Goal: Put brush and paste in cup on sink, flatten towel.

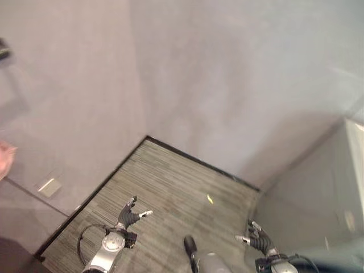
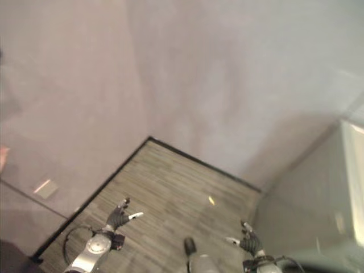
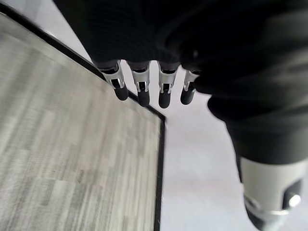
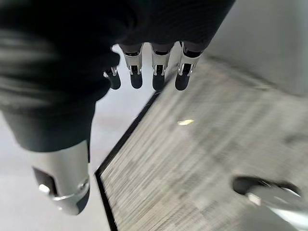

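Left eye view: grey walls (image 1: 227, 74) across the upper frame, striped floor (image 1: 170, 187) below with black skirting (image 1: 193, 159) along its edge. Left hand (image 1: 129, 215) low at centre-left, right hand (image 1: 259, 239) at lower right — both empty, fingers loosely spread. Small yellow scrap (image 1: 209, 198) on the floor between them; pale plate (image 1: 49, 187) on the left wall.

Left wrist view: fingers (image 3: 139, 89) straight over floor and skirting.

Right wrist view: fingers (image 4: 156, 72) straight, holding nothing — yellow scrap beyond
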You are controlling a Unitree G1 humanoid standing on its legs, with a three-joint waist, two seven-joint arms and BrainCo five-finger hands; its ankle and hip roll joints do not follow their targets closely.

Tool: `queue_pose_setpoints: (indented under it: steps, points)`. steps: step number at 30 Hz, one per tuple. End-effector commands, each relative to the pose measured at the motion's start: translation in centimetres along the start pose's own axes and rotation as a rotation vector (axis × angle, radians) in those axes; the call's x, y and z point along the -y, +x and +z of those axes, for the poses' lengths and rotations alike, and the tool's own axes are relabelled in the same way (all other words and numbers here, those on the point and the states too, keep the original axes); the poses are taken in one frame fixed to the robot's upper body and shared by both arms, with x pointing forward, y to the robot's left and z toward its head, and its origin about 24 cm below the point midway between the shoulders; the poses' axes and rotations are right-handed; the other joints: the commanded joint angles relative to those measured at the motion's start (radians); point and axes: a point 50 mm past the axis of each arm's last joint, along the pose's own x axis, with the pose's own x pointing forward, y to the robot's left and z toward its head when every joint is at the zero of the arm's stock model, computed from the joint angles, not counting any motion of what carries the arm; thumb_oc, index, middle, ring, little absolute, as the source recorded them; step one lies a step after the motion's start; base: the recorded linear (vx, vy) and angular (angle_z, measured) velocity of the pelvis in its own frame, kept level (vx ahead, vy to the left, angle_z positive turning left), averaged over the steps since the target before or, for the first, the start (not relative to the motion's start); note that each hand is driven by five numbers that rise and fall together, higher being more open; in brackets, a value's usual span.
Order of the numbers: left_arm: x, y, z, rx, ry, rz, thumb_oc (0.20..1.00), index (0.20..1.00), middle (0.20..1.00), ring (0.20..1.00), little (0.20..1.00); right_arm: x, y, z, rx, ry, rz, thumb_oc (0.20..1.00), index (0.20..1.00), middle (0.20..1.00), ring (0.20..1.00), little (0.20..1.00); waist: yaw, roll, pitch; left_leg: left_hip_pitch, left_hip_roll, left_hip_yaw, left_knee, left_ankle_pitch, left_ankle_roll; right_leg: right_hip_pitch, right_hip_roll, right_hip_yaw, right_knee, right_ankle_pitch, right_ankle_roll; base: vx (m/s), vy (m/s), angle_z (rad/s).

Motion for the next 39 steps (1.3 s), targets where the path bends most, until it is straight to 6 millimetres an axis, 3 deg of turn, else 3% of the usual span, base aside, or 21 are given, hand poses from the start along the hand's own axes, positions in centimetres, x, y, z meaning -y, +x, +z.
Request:
queue_pose_setpoints:
  steps: [1, 2, 3, 4, 5, 7, 8, 9, 10, 12, 13, 17, 26, 29, 30, 32, 33, 35, 36, 39]
  points:
    - [-1.0, 1.0, 2.8, 0.115, -0.016, 0.029, 1.000, 1.000, 1.000, 1.000, 1.000, 1.8, 0.5, 3.2, 0.138, -0.034, -0.039, 1.000, 1.000, 1.000, 1.000, 1.000, -0.001, -0.015, 0.003, -0.028, -0.007, 0.111, -0.055, 0.174, -0.039, 0.060, -0.031, -0.058, -0.082, 0.026, 0.079, 0.06, -0.135, 0.76]
    - [-1.0, 1.0, 2.8, 0.115, -0.016, 0.029, 1.000, 1.000, 1.000, 1.000, 1.000, 1.8, 0.6, 3.2, 0.138, -0.034, -0.039, 1.000, 1.000, 1.000, 1.000, 1.000, -0.004, -0.015, 0.003, -0.028, -0.007, 0.108, -0.055, 0.174, -0.039, 0.060, -0.031, -0.061, -0.083, 0.026, 0.079, 0.04, -0.125, 0.89]
    - [-1.1, 1.0, 3.0, 0.121, -0.014, 0.033, 1.000, 1.000, 1.000, 1.000, 1.000, 2.2, 0.6, 3.5, 0.147, -0.039, -0.053, 1.000, 1.000, 1.000, 1.000, 1.000, -0.007, -0.019, -0.001, -0.042, 0.012, 0.152, -0.069, 0.174, -0.040, 0.075, -0.047, -0.100, -0.095, 0.020, 0.076, 0.06, -0.162, 0.94]
    - [-1.1, 1.1, 2.9, 0.111, -0.007, 0.028, 1.000, 1.000, 1.000, 1.000, 1.000, 2.5, 0.5, 3.7, 0.152, -0.044, -0.068, 1.000, 1.000, 1.000, 1.000, 1.000, -0.017, -0.024, -0.007, -0.057, 0.044, 0.255, -0.083, 0.157, -0.038, 0.094, -0.059, -0.145, -0.101, 0.005, 0.071, 0.06, -0.161, 0.87]
    - [-1.1, 1.1, 2.9, 0.111, -0.007, 0.028, 1.000, 1.000, 1.000, 1.000, 1.000, 2.5, 0.5, 3.7, 0.152, -0.044, -0.068, 1.000, 1.000, 1.000, 1.000, 1.000, -0.017, -0.023, -0.006, -0.057, 0.044, 0.256, -0.081, 0.155, -0.039, 0.095, -0.058, -0.145, -0.101, 0.005, 0.071, 0.06, -0.123, 0.99]
    - [-1.1, 1.1, 3.0, 0.114, -0.008, 0.030, 1.000, 1.000, 1.000, 1.000, 1.000, 2.8, 0.4, 3.6, 0.152, -0.057, -0.082, 1.000, 1.000, 1.000, 1.000, 1.000, -0.023, -0.024, -0.011, -0.061, 0.073, 0.347, -0.091, 0.153, -0.041, 0.112, -0.070, -0.186, -0.110, -0.004, 0.067, 0.03, -0.058, 0.78]
    - [-1.1, 1.1, 3.0, 0.113, -0.008, 0.030, 1.000, 1.000, 1.000, 1.000, 1.000, 2.8, 0.4, 3.6, 0.152, -0.058, -0.082, 1.000, 1.000, 1.000, 1.000, 1.000, -0.023, -0.024, -0.011, -0.061, 0.073, 0.347, -0.090, 0.153, -0.041, 0.113, -0.069, -0.187, -0.110, -0.004, 0.067, 0.01, -0.019, 0.57]
    - [-0.9, 1.1, 3.1, 0.116, -0.019, 0.028, 1.000, 1.000, 1.000, 1.000, 1.000, 3.7, 0.1, 3.6, 0.159, -0.006, -0.134, 1.000, 1.000, 1.000, 1.000, 1.000, -0.047, -0.016, -0.018, -0.067, 0.111, 0.504, -0.106, 0.156, -0.039, 0.130, -0.098, -0.251, -0.111, -0.012, 0.071, 0.00, 0.020, 0.71]
    - [-0.7, 1.2, 3.1, 0.116, -0.021, 0.024, 1.000, 1.000, 1.000, 1.000, 1.000, 3.8, 0.0, 3.4, 0.156, 0.021, -0.141, 1.000, 1.000, 1.000, 1.000, 1.000, -0.051, -0.011, -0.020, -0.068, 0.109, 0.529, -0.106, 0.156, -0.039, 0.137, -0.106, -0.271, -0.114, -0.014, 0.070, -0.01, 0.034, 1.43]
    - [-0.6, 1.2, 3.2, 0.114, -0.019, 0.017, 1.000, 1.000, 1.000, 1.000, 1.000, 4.1, -0.3, 3.0, 0.152, 0.079, -0.168, 1.000, 1.000, 1.000, 1.000, 1.000, -0.074, -0.001, -0.023, -0.075, 0.125, 0.661, -0.098, 0.165, -0.037, 0.152, -0.131, -0.335, -0.113, -0.017, 0.072, -0.03, 0.046, 1.23]
    - [-0.5, 1.2, 2.9, 0.104, -0.027, 0.018, 1.000, 1.000, 1.000, 1.000, 1.000, 4.1, -0.3, 2.7, 0.143, 0.098, -0.173, 1.000, 1.000, 1.000, 1.000, 1.000, -0.076, 0.003, -0.017, -0.079, 0.123, 0.673, -0.080, 0.156, -0.036, 0.158, -0.136, -0.350, -0.106, -0.021, 0.071, -0.01, 0.054, 0.58]
    - [-0.9, 0.6, 1.8, 0.072, -0.057, 0.038, 1.000, 1.000, 1.000, 1.000, 1.000, 3.2, 0.2, 2.8, 0.134, 0.097, -0.145, 1.000, 1.000, 1.000, 1.000, 1.000, -0.051, 0.015, -0.005, -0.080, 0.084, 0.640, -0.103, 0.138, -0.021, 0.175, -0.155, -0.387, -0.077, -0.032, 0.072, 0.03, 0.102, 0.55]
    - [-2.2, -0.5, 0.7, 0.061, -0.071, 0.068, 1.000, 1.000, 1.000, 1.000, 1.000, 1.2, 1.4, 4.1, 0.159, 0.092, -0.056, 1.000, 1.000, 1.000, 1.000, 1.000, 0.005, 0.036, -0.003, -0.057, 0.024, 0.553, -0.164, 0.143, 0.018, 0.164, -0.191, -0.364, 0.008, -0.025, 0.090, 0.05, 0.140, 0.21]
    - [-2.4, -0.4, 0.8, 0.062, -0.052, 0.068, 1.000, 1.000, 1.000, 1.000, 1.000, 0.7, 1.5, 4.4, 0.168, 0.103, -0.041, 1.000, 1.000, 1.000, 1.000, 1.000, 0.007, 0.039, -0.001, -0.057, 0.019, 0.535, -0.161, 0.144, 0.028, 0.138, -0.181, -0.335, 0.084, -0.022, 0.089, 0.05, 0.101, 0.14]
    - [-2.4, -0.3, 1.0, 0.065, -0.047, 0.066, 1.000, 1.000, 1.000, 1.000, 1.000, 0.4, 1.5, 4.3, 0.168, 0.106, -0.031, 1.000, 1.000, 1.000, 1.000, 1.000, 0.003, 0.041, 0.009, -0.047, 0.011, 0.512, -0.155, 0.145, 0.034, 0.119, -0.165, -0.295, 0.150, -0.007, 0.094, 0.07, 0.067, 0.18]
    - [-2.2, -0.1, 1.2, 0.068, -0.030, 0.057, 1.000, 1.000, 1.000, 1.000, 1.000, 0.4, 1.3, 4.4, 0.176, 0.111, -0.024, 1.000, 1.000, 1.000, 1.000, 1.000, -0.034, 0.045, 0.009, -0.027, 0.002, 0.462, -0.168, 0.161, 0.031, 0.077, -0.066, -0.164, 0.159, -0.017, 0.084, 0.14, 0.064, 0.35]
    - [-2.2, 0.1, 1.3, 0.070, -0.026, 0.054, 1.000, 1.000, 1.000, 1.000, 1.000, 0.4, 1.2, 4.3, 0.179, 0.112, -0.023, 1.000, 1.000, 1.000, 1.000, 1.000, -0.043, 0.048, 0.008, -0.021, 0.003, 0.446, -0.171, 0.170, 0.029, 0.056, -0.042, -0.135, 0.144, -0.016, 0.078, 0.11, 0.035, 0.61]
    - [-2.1, 0.2, 1.3, 0.070, -0.024, 0.056, 1.000, 1.000, 1.000, 1.000, 1.000, 0.4, 1.1, 4.4, 0.183, 0.109, -0.020, 1.000, 1.000, 1.000, 1.000, 1.000, -0.046, 0.049, 0.013, -0.010, 0.004, 0.441, -0.175, 0.168, 0.028, 0.048, -0.045, -0.144, 0.125, -0.016, 0.073, 0.12, -0.005, 0.60]
    - [-2.1, 0.2, 1.3, 0.068, -0.020, 0.060, 1.000, 1.000, 1.000, 1.000, 1.000, 0.3, 1.1, 4.5, 0.192, 0.099, -0.015, 1.000, 1.000, 1.000, 1.000, 1.000, -0.048, 0.046, 0.019, 0.006, 0.003, 0.437, -0.181, 0.154, 0.028, 0.005, -0.066, -0.176, 0.070, 0.016, 0.076, 0.15, -0.024, 0.36]
    - [-2.0, 0.4, 1.4, 0.066, -0.024, 0.065, 1.000, 1.000, 1.000, 1.000, 1.000, 0.2, 1.1, 4.6, 0.195, 0.090, -0.004, 1.000, 1.000, 1.000, 1.000, 1.000, -0.070, 0.035, 0.032, 0.047, -0.011, 0.407, -0.181, 0.131, 0.021, -0.047, -0.057, -0.165, -0.018, 0.067, 0.096, 0.29, -0.064, 0.14]
